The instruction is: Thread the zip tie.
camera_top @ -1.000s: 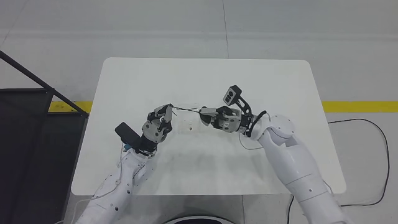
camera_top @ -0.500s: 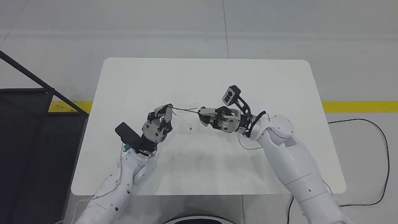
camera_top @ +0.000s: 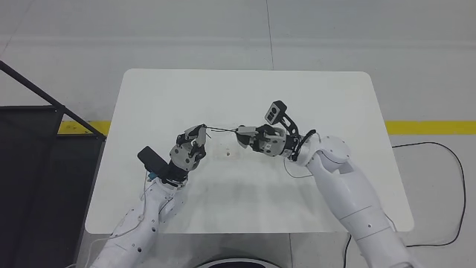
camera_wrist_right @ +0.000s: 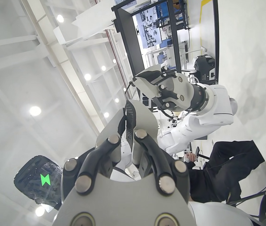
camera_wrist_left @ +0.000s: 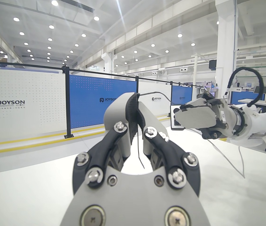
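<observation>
black zip tie (camera_top: 222,129): one thin strand, held in the air over the white surface (camera_top: 320,97). it spans the short gap between your two grippers, near the middle of the surface.

left gripper (camera_wrist_left: 136,104): pads pressed together on the zip tie. in the left wrist view a short loose tail runs back between the fingers toward the palm. the rest of the strand leaves the fingertips in a shallow arc toward the other arm. fingertips point forward, with the right gripper off to their right.

right gripper (camera_wrist_right: 127,111): pads closed tip to tip, with the far end of the zip tie running into them. it faces the left gripper, near it but not touching, and the strand is the only link between them.

surface: white, with rounded corners. both arms come in from its near edge, and both grippers are raised off it.
</observation>
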Motion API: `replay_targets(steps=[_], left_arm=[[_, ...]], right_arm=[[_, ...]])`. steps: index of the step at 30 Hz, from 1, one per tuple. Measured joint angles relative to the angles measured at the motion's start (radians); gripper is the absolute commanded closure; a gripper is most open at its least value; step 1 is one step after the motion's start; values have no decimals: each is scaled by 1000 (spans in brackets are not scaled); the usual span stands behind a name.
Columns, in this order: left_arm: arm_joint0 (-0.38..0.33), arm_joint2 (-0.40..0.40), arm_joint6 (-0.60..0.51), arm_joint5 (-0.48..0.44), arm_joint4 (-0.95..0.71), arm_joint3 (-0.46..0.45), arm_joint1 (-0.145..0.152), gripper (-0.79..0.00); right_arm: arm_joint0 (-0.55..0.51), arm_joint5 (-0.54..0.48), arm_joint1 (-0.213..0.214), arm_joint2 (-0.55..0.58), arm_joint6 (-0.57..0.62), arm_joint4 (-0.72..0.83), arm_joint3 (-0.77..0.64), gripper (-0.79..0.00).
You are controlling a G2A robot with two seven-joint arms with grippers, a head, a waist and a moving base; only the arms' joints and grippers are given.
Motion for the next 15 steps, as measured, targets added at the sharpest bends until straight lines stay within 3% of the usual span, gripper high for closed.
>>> replay_targets(steps=[15], left_arm=[[0, 0, 0, 0, 0, 0, 0, 0]], right_arm=[[-1, 11, -5, -9, -91, -36, -8, 0]])
